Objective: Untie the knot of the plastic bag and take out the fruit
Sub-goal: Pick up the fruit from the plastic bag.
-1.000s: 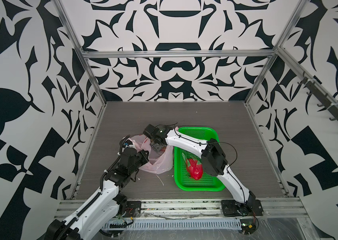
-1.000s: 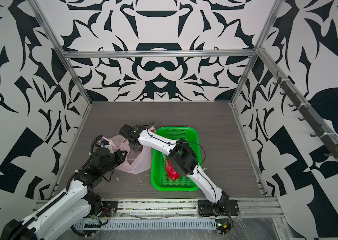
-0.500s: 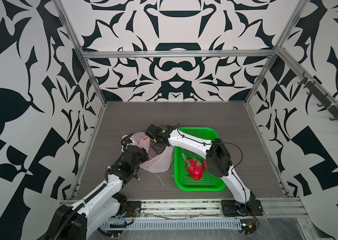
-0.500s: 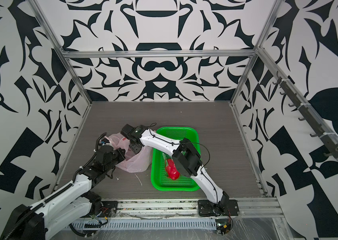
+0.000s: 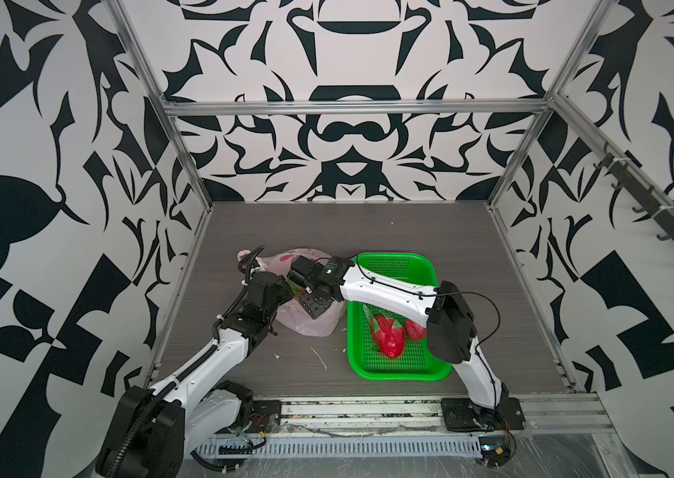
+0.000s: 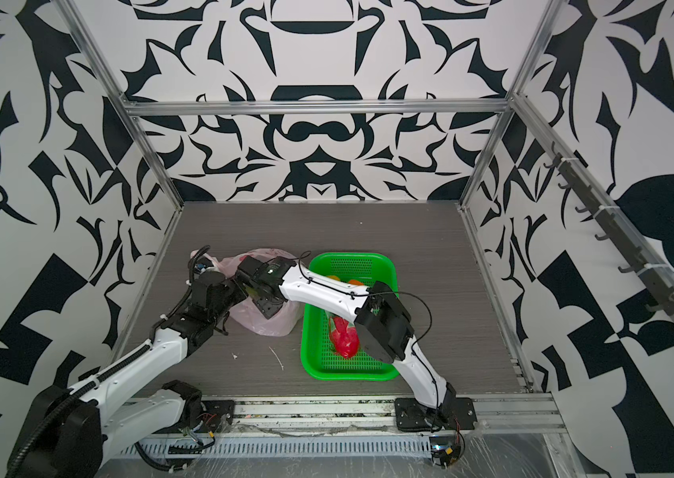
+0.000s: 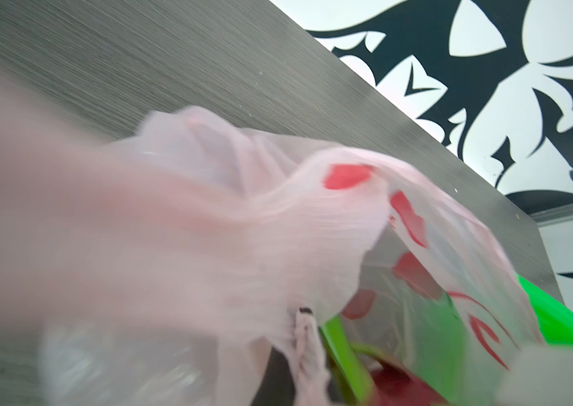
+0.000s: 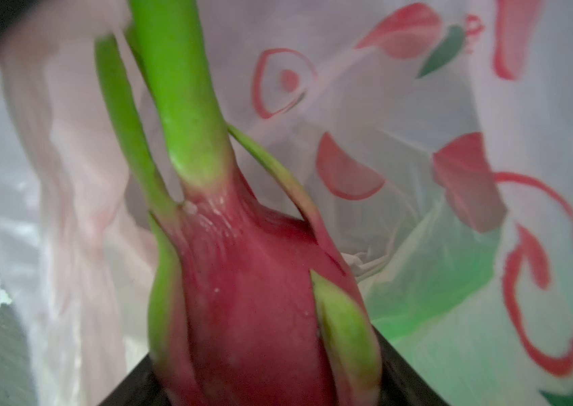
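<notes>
Presently, one plastic bag (image 5: 306, 325) is seen on the table (image 5: 368, 231), left of centre in both top views and just beside one green basket (image 5: 393, 374). The left gripper (image 5: 287, 289) is closed on the bag's film. The right gripper (image 5: 313, 307) is inside the bag, its jaws clamped wide on one dragon fruit (image 8: 253, 298). Four pieces are counted in the basket: a second dragon fruit (image 5: 387, 337), one red round fruit (image 5: 414, 329) and two orange-toned pieces (image 6: 333, 278) partly hidden behind the right arm.
</notes>
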Robot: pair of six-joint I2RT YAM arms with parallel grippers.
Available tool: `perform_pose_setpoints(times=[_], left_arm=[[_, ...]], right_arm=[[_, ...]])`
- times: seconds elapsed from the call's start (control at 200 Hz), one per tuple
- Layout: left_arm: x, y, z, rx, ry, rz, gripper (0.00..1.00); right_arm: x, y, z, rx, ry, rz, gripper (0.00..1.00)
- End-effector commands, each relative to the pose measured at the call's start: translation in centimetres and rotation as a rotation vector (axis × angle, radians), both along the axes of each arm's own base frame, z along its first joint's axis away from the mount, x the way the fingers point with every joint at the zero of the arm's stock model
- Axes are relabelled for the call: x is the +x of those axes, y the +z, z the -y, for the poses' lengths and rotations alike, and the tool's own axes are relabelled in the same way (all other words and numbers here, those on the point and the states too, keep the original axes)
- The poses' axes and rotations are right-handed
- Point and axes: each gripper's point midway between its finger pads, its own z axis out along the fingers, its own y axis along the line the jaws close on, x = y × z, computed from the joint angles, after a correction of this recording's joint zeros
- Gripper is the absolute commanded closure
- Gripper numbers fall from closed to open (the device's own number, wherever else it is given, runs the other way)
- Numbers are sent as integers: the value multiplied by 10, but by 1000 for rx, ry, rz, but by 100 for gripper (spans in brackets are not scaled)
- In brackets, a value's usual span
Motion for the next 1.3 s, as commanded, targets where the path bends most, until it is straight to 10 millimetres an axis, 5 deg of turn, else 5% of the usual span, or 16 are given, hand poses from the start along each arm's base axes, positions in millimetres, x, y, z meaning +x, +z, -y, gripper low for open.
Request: perform_pose_setpoints(times=[0.0,0.485,1.295], left_arm=[[10,15,-9,24,30,38,100],[10,9,-19,6,45,19,100],[-17,-2,5,-176,-52,-11,100]], right_arm=[[-2,35,2,77,-22,36,88],[3,84,5,211,-70,127,89],[47,196,-82,724,-136,290,90]])
